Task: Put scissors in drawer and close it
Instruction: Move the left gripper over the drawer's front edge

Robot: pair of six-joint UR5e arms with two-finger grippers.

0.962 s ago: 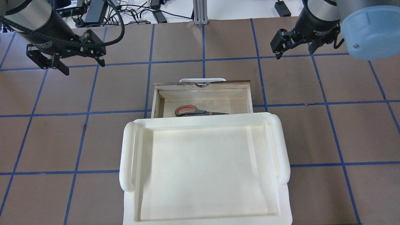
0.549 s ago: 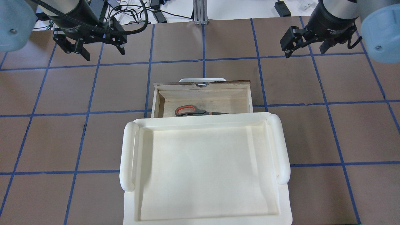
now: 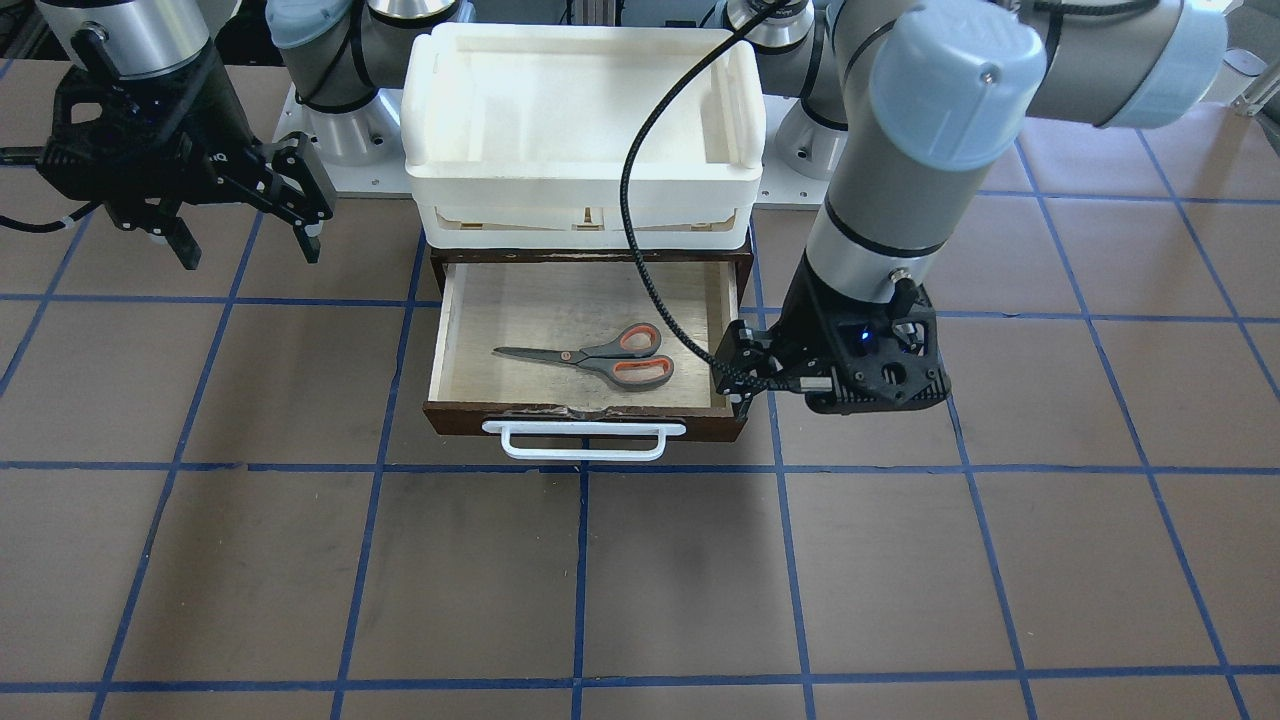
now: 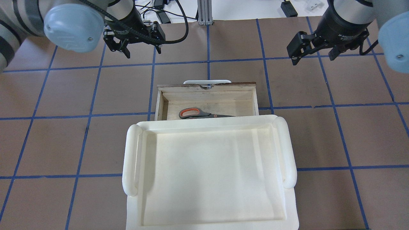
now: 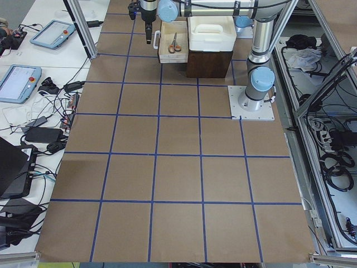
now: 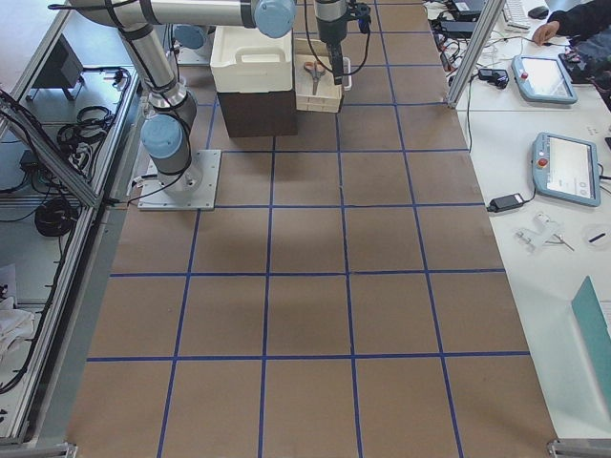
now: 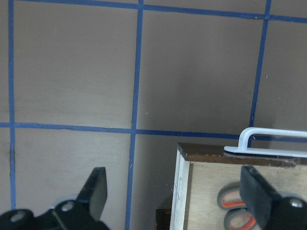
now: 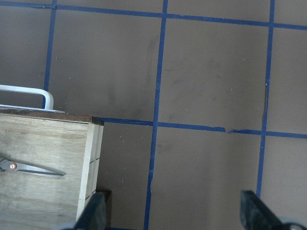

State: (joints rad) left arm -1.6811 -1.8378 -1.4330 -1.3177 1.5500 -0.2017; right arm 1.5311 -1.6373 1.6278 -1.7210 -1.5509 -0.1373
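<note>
One pair of scissors lies inside the open drawer.

Brown tabletop, taped off into big squares with blue tape. A white bench runs along the operators' edge, with teach pendants, a power brick and loose cables on it. There's an aluminium post at that edge too. Cable bundles lie past the opposite edge. Lighting's flat and even.
</note>
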